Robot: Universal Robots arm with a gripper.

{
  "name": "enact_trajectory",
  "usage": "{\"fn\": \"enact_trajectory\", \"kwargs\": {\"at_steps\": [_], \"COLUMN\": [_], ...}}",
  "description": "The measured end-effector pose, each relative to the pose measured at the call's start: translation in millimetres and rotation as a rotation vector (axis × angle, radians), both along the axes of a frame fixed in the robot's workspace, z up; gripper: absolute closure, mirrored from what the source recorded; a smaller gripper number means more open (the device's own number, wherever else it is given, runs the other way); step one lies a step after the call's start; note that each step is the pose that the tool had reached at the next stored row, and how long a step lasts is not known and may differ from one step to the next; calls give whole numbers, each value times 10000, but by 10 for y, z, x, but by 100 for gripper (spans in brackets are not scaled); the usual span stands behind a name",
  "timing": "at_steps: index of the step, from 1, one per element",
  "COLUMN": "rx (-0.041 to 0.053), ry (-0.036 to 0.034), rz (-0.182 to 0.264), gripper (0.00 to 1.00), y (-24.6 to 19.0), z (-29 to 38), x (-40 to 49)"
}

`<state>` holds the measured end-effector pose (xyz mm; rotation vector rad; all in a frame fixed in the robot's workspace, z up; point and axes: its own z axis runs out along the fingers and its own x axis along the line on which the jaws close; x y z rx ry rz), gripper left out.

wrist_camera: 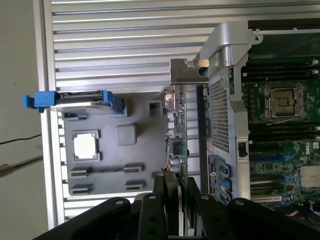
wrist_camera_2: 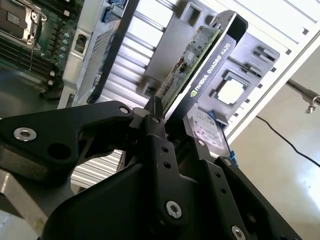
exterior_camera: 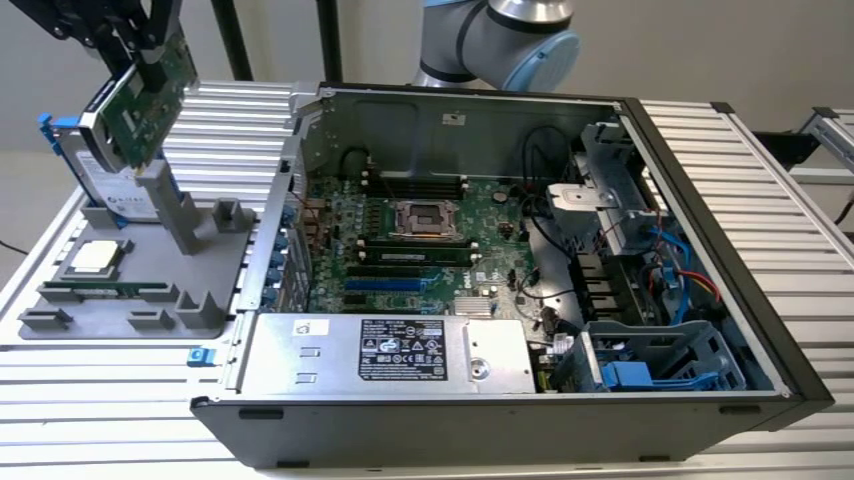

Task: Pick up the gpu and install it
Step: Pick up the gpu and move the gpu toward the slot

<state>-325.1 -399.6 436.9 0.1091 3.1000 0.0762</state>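
The gpu (exterior_camera: 138,108), a green card with a silver end bracket, hangs tilted in the air above the grey holder tray (exterior_camera: 200,240) at the exterior view's left. My gripper (exterior_camera: 158,58) is shut on its upper end. In both wrist views the card shows edge-on between the black fingers: the gpu (wrist_camera_2: 187,62) with its black cooler in my gripper (wrist_camera_2: 172,119), and the gpu (wrist_camera: 180,132) with its bracket in my gripper (wrist_camera: 181,196). The open computer case (exterior_camera: 694,200) with its green motherboard (exterior_camera: 400,240) lies to the exterior view's right of the card.
On the tray stand a hard drive in a blue frame (exterior_camera: 96,170), a square processor (exterior_camera: 94,257) and a thin memory stick (exterior_camera: 114,291). A silver power supply (exterior_camera: 387,352) fills the case's near side. Cables and a drive cage (exterior_camera: 667,355) crowd its right end.
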Motion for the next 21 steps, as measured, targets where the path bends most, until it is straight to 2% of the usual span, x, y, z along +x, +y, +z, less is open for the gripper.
{"fn": "enact_trajectory", "kwargs": {"at_steps": [9,19,21], "rx": [0,0,0], "ry": [0,3,3], "rz": [0,-1,-5], "gripper": [100,100,100], "y": [0,4,4], "z": [0,0,0], "x": [142,273,277]}}
